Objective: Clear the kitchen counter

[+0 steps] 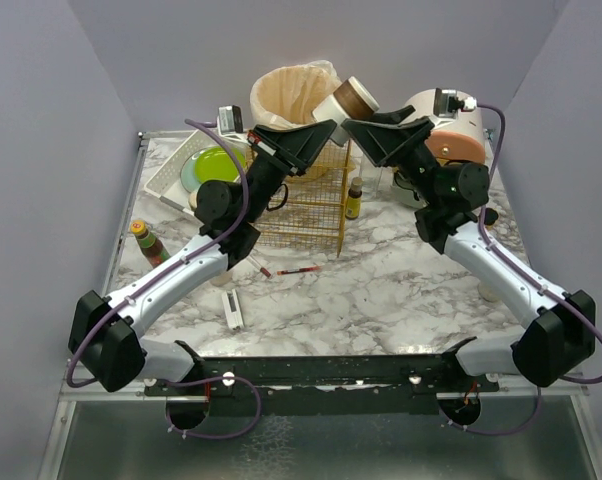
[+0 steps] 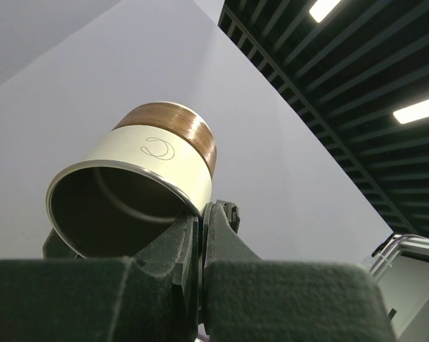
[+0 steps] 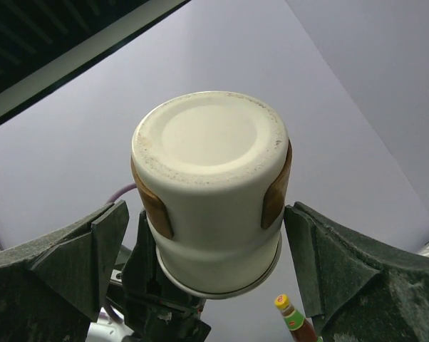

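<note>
The left gripper [image 2: 203, 214] is clenched on the rim of a cream cylindrical cup with a brown band [image 2: 147, 178] — the cup juts out past its tips, held in the air. The right gripper [image 3: 206, 217] stands released, its 2 fingers [image 3: 343, 271] either side of the cup — gaps show on both sides. The white marble-patterned worktop with grey veins [image 1: 401, 280] lies well below both grippers.
</note>
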Tool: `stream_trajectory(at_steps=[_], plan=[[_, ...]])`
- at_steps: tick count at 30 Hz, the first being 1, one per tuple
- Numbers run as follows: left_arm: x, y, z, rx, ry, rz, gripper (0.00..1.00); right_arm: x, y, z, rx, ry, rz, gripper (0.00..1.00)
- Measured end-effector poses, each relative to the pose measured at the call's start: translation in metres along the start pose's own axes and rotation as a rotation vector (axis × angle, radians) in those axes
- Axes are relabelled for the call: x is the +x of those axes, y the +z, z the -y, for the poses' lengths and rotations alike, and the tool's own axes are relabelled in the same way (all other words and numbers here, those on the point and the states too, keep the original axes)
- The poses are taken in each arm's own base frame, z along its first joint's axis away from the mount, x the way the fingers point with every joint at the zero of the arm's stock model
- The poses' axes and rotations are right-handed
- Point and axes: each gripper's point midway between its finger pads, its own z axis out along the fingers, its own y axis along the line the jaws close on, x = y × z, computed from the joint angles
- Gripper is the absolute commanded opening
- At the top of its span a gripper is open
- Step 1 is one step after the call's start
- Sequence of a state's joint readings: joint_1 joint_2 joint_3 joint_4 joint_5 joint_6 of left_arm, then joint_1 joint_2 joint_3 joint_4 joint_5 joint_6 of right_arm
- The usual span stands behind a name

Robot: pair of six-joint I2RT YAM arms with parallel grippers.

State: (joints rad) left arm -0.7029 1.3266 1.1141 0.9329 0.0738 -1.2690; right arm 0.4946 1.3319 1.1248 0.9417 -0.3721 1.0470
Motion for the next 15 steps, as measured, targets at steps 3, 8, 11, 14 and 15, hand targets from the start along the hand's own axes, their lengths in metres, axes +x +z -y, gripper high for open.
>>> stream_trajectory(at_steps=[3, 8, 11, 14, 15], plan=[[0.002, 0.001, 0.0, 0.01, -0.021, 0.0, 0.0, 0.001, 0.002, 0.003, 0.007, 0.001, 0.007, 1.0], [0.007, -0.001, -0.009, 0.005, -0.061, -0.006, 0.0, 0.004, 0.007, 0.017, 0.031, 0.012, 0.018, 0.98], [0.009, -0.002, -0.014, -0.005, -0.073, -0.009, 0.0, 0.006, 0.009, 0.024, 0.04, 0.024, 0.021, 0.88], [0.011, -0.004, -0.018, -0.013, -0.079, -0.011, 0.0, 0.007, 0.009, 0.025, 0.036, 0.038, 0.026, 0.77], [0.011, -0.005, -0.019, -0.015, -0.08, -0.012, 0.0, 0.006, 0.01, 0.025, 0.033, 0.042, 0.028, 0.73]])
